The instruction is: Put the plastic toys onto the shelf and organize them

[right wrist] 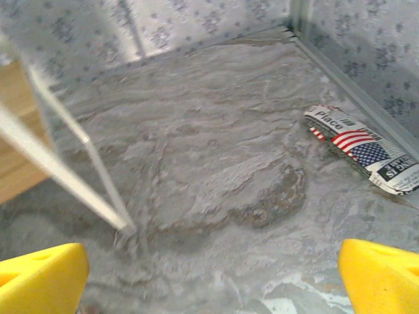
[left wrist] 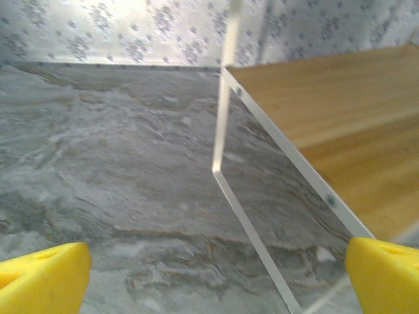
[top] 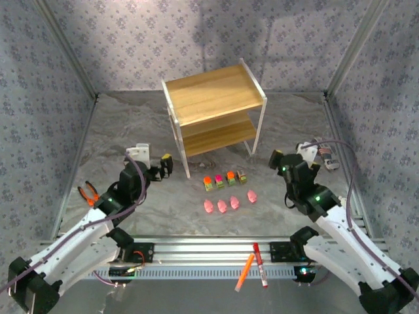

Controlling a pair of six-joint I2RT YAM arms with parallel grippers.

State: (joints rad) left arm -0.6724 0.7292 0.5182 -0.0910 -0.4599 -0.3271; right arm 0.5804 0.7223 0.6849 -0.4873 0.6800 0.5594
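Left end effector [left wrist: 216, 278]: wide, empty.
Right end effector [right wrist: 213, 278]: wide, empty.
Toys [top: 228, 191]: eight, in two rows on desk [top: 131, 131], before shelf [top: 213, 98].

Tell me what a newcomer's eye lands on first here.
A two-tier wooden shelf stands centre back, its top board bare. Just on its near side sit two tidy rows: four small toy trucks, then four pink pigs nearer still. The left gripper and right gripper are open, one either side of the rows.
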